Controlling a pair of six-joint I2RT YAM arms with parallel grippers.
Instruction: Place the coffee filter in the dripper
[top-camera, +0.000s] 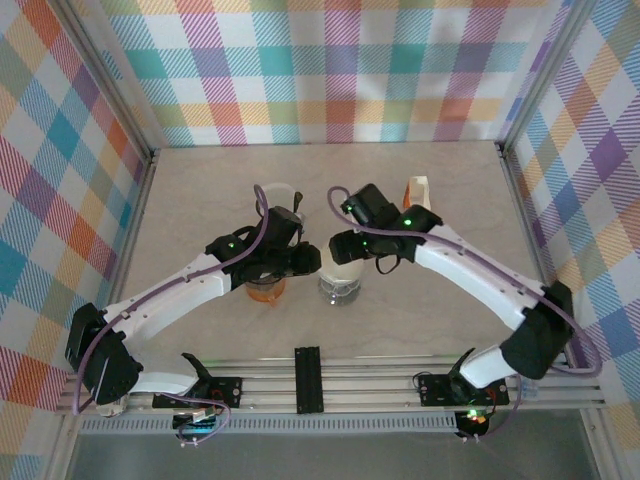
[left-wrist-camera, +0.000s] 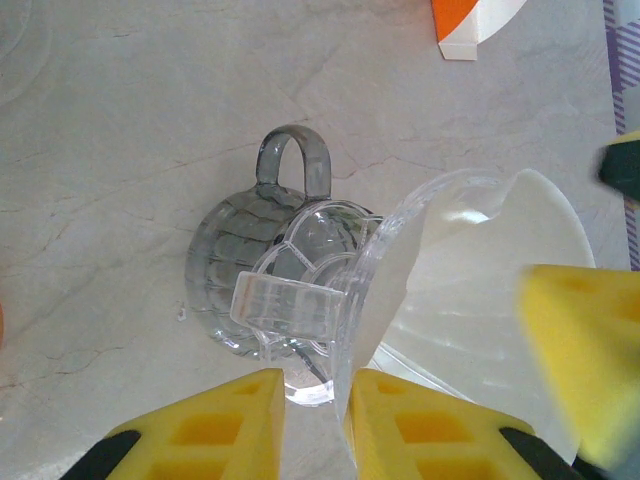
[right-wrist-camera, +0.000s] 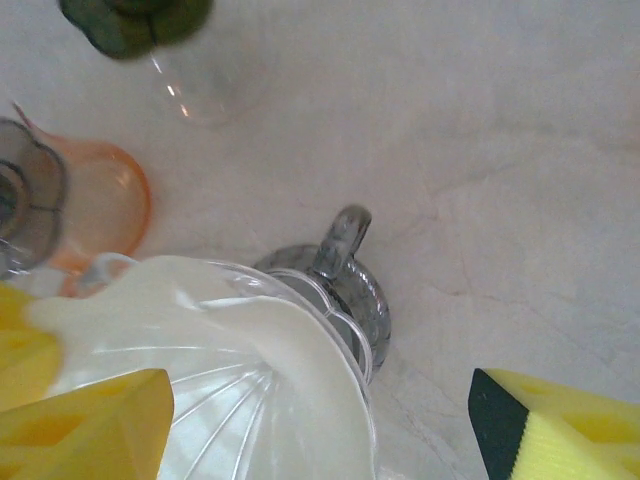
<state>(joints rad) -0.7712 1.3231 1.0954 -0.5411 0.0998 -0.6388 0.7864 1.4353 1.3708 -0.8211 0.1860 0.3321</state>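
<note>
In the top view the 2 arms met at frame centre over the clear dripper (top-camera: 340, 287), which stood atop a smoky grey mug (left-wrist-camera: 225, 255). The white coffee filter (right-wrist-camera: 270, 350) lay inside the dripper, its uneven paper edge rising above the rim. The left gripper (left-wrist-camera: 315, 385) had its jaws drawn narrow astride the dripper's rim (whether they actually pinched it I could not tell). The right gripper (right-wrist-camera: 315, 400) stood released, 1 finger beside the filter at lower left of its wrist view, the other well clear at lower right.
</note>
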